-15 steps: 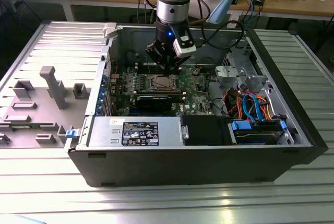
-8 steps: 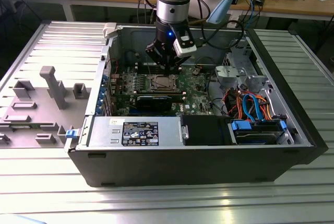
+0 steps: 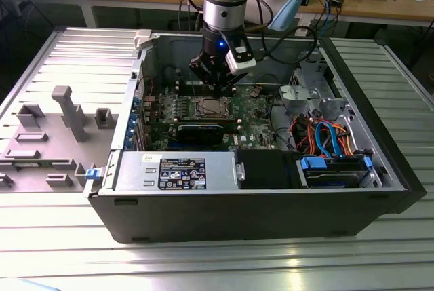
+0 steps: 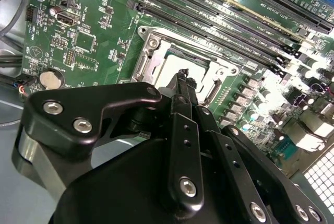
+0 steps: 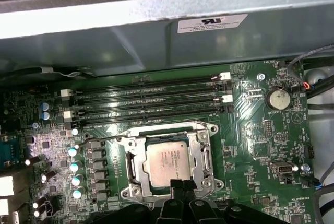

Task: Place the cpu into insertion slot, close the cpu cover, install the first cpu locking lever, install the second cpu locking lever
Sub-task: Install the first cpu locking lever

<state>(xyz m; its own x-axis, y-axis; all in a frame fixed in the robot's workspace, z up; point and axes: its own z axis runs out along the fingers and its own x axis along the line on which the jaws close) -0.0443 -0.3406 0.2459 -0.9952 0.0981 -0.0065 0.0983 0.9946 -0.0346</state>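
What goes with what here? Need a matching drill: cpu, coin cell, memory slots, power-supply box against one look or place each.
1 cpu
2 coin cell
3 memory slots
4 power-supply box

A long, narrow, black
B grey, with a label on top
C round, silvery
D framed by the cpu cover

Pairs: 1-D, 2-C, 3-A, 4-B

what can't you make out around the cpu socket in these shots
- Second wrist view: the end effector hides much of the insertion slot.
- First wrist view: end effector tips overlap the cpu cover edge.
- Exterior view: the cpu is too small to judge its seating.
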